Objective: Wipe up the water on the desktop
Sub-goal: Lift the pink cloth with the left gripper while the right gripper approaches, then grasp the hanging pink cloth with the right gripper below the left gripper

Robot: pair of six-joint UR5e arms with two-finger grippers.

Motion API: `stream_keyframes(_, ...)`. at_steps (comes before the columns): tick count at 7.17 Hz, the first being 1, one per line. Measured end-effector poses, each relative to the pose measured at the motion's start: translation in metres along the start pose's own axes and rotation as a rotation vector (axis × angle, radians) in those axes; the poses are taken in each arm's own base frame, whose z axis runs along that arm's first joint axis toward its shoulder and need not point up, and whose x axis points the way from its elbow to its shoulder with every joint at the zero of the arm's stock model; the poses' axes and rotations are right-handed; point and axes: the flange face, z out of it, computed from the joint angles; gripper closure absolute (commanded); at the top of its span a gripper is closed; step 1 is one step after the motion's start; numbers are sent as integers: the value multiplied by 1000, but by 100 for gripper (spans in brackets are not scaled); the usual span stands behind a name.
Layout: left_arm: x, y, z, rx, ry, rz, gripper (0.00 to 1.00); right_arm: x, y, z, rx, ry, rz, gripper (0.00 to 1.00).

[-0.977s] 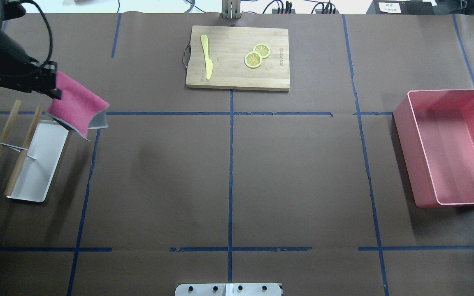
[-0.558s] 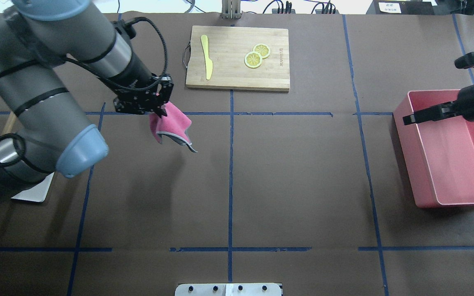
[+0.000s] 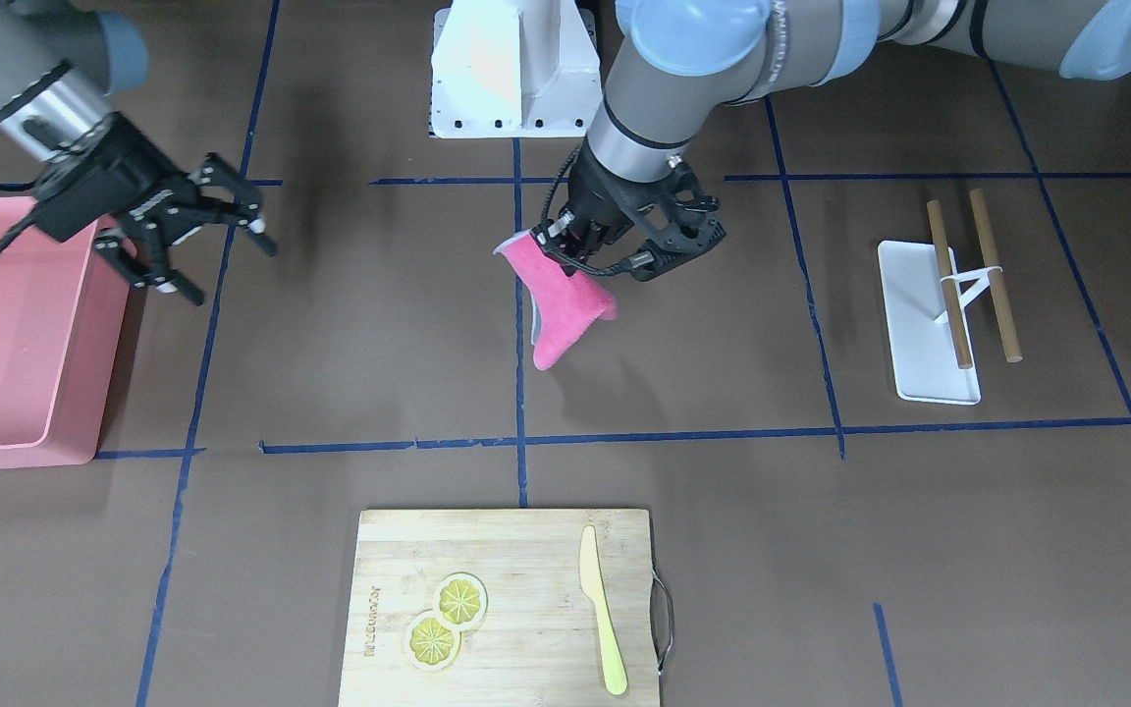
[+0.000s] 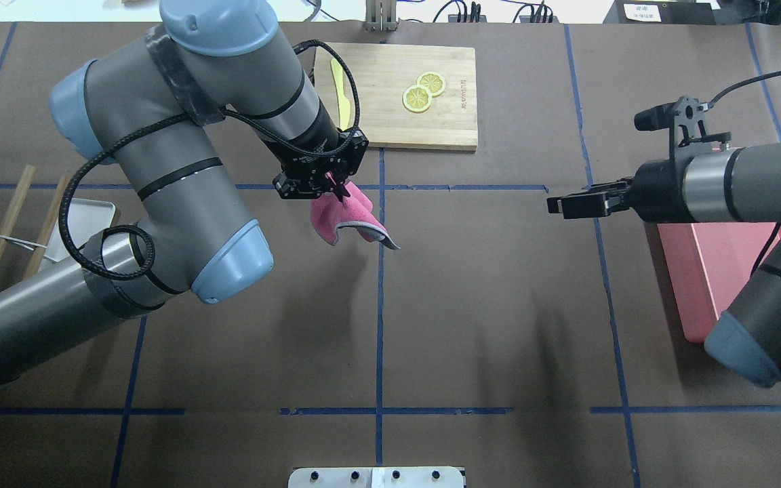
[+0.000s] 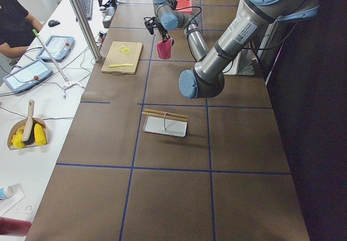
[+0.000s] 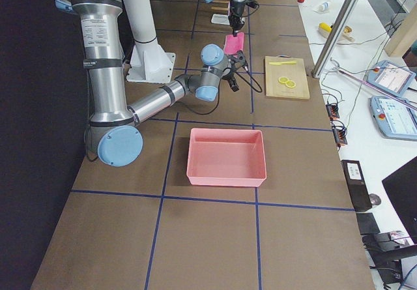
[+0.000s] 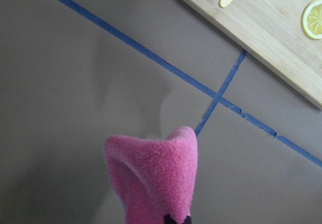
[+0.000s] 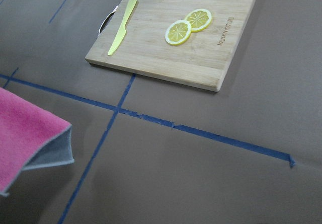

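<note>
1. Over the centre of the desk (image 4: 499, 305), just on the robot's side of the cutting board (image 4: 390, 125), the left gripper (image 4: 331, 191) now hangs with a pink cloth (image 4: 348, 218) pinched between its jaws.
2. A second ago I had that cloth at the desk's left edge, above the white tray (image 4: 89, 215). It has since travelled across to the crossing of blue tape lines.
3. The cloth droops freely, its grey underside showing at the low corner. Its shadow lies apart from it in the front view, so I judge it is not yet touching the desk.
4. The right gripper (image 4: 562, 204), fingers spread and empty, has left the pink bin (image 4: 695, 291). It has come out over the desk, pointing toward the cloth but well apart from it.
5. I cannot make out any water; the brown surface looks evenly matte in every view.
6. My reading is that fetching the cloth is finished and wiping has not begun. The cloth next needs passing to the right gripper, in the air.
</note>
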Motion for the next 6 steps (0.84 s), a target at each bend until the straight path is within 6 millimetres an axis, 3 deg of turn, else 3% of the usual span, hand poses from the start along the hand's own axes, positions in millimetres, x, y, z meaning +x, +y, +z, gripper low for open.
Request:
stream_keyframes(2, 23, 27, 17, 6, 30, -12, 100, -80, 29, 32, 73, 37, -13, 1)
stream_keyframes(3, 38, 43, 25, 15, 39, -18, 100, -110, 44, 45, 94, 53, -31, 2)
stream_keyframes(4, 48, 57, 35, 23, 45, -18, 100, -131, 53, 52, 107, 63, -50, 4)
stream_keyframes(6, 57, 67, 48, 28, 64, -22, 100, -154, 65, 60, 139, 83, -116, 4)
